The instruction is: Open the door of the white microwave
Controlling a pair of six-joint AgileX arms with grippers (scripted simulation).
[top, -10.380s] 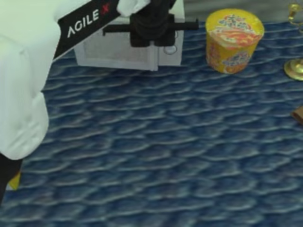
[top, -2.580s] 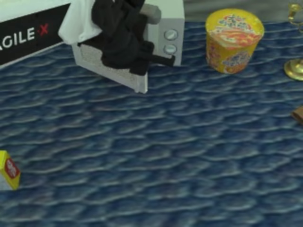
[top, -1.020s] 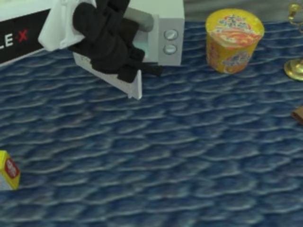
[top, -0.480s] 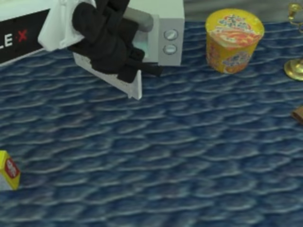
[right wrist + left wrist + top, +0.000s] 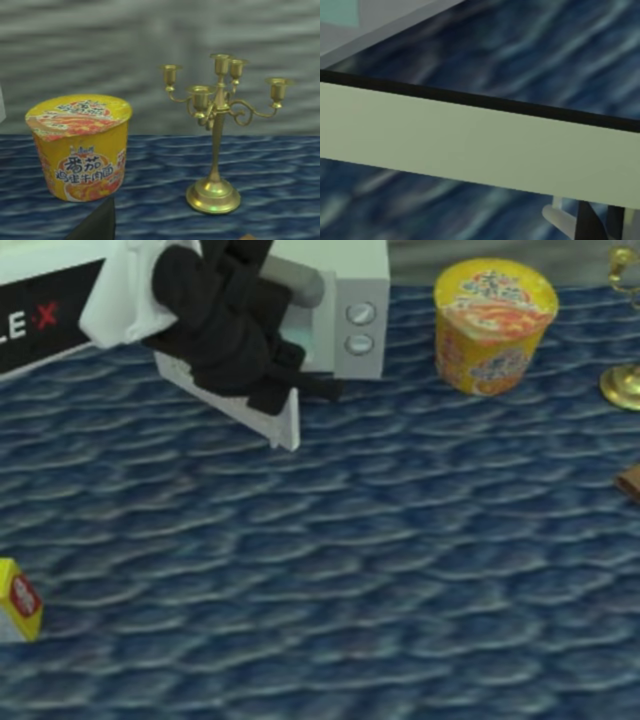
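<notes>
Boxy white microwave [image 5: 345, 300] at the table's 11 o'clock; its flat white mesh-windowed door [image 5: 235, 405] stands ajar, free edge toward 5 o'clock. Left gripper [image 5: 290, 385] sits at that edge, nearer arm; finger state: cannot tell.

Matt white microwave [image 5: 345, 280] casing, glossy brass candelabrum [image 5: 218, 135] (polished metal), rippled blue cloth-like tabletop [image 5: 380, 560]
</notes>
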